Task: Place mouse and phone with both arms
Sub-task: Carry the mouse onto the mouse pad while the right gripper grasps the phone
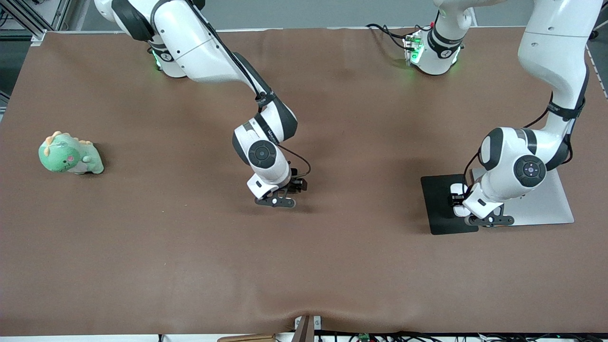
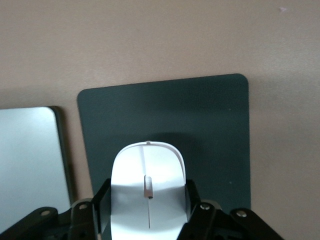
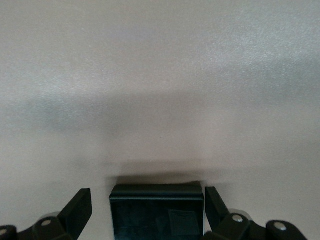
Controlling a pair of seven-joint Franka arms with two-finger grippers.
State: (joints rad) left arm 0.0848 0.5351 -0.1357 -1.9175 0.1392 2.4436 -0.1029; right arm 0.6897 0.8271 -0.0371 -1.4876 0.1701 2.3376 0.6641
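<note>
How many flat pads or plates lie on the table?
2, side by side at the left arm's end: a black mouse pad under the mouse held by the left claw, and a silver plate.

High front view facing arms, wrist views close above table (image 1: 304,266)

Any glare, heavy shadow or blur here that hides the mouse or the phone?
Front view: even light, soft arm shadows on the table, no glare. Left wrist view: the mouse is sharp and slightly glossy, and its shadow falls on the mouse pad. Right wrist view: hazy, with a broad shadow band, but the phone stays readable.
</note>
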